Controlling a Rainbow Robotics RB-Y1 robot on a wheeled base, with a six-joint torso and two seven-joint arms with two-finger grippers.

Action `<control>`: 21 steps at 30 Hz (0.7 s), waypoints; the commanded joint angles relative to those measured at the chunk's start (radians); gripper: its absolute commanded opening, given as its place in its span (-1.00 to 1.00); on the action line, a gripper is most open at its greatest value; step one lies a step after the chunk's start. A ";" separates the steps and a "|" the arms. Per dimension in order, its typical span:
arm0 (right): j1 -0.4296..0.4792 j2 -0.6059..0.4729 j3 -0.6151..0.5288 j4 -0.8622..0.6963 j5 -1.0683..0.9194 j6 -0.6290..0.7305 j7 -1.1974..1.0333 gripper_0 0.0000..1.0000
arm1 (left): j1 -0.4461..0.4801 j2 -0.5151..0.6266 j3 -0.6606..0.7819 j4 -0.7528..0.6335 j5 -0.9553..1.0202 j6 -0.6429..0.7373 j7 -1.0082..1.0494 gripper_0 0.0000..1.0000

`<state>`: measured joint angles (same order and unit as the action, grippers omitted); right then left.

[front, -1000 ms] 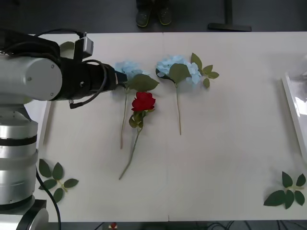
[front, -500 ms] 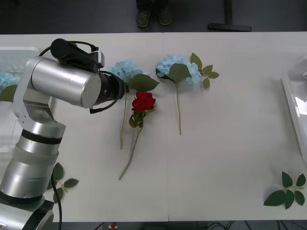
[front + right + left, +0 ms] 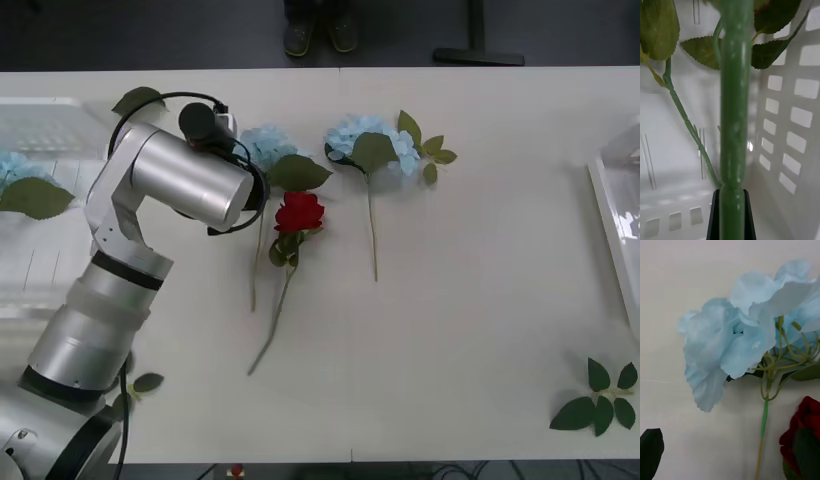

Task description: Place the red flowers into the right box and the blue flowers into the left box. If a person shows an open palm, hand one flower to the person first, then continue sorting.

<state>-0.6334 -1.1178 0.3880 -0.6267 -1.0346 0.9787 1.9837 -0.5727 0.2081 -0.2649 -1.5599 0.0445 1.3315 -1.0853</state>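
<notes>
Two blue flowers lie on the table, one [image 3: 268, 143] under the end of my left arm [image 3: 190, 185] and one [image 3: 366, 138] to its right. A red flower [image 3: 298, 212] lies between them, nearer me. The left wrist view has the blue flower [image 3: 737, 341] close ahead and the red flower [image 3: 807, 427] beside it; one black finger [image 3: 650, 448] sits at the corner, so the gripper is open. Another blue flower [image 3: 18, 168] lies in the left box [image 3: 60, 115]. My right gripper [image 3: 732, 197] is shut on a green stem [image 3: 733, 112] with serrated leaves, inside the slotted white right box [image 3: 790, 123].
The right box's rim [image 3: 610, 225] shows at the table's right edge. Loose leaf sprigs lie at the front right [image 3: 600, 397] and the front left [image 3: 140, 382]. The wide stretch of table between the flowers and the right box is bare.
My left arm has swung its elbow off the left box, which now shows with its blue flower. Its wrist stays by the blue flower. The flowers on the table have not moved.
</notes>
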 commanded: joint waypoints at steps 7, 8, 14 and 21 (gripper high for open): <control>-0.022 0.019 -0.026 0.012 0.025 0.008 0.032 -0.57 | -0.119 0.017 -0.148 0.141 -0.023 -0.014 0.159 1.00; -0.023 0.019 -0.026 0.012 0.022 0.008 0.034 -0.08 | -0.127 0.017 -0.165 0.153 -0.022 -0.020 0.173 1.00; -0.034 0.016 -0.026 0.005 0.010 0.034 0.041 0.82 | -0.177 0.017 -0.220 0.236 -0.017 -0.040 0.196 1.00; -0.061 0.007 -0.034 0.005 -0.001 0.097 0.043 0.82 | -0.182 0.016 -0.224 0.251 -0.011 -0.037 0.183 1.00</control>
<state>-0.6550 -1.0828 0.3594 -0.6179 -1.0219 1.0509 1.9837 -0.7287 0.2085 -0.4969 -1.2988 0.0289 1.2951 -0.8812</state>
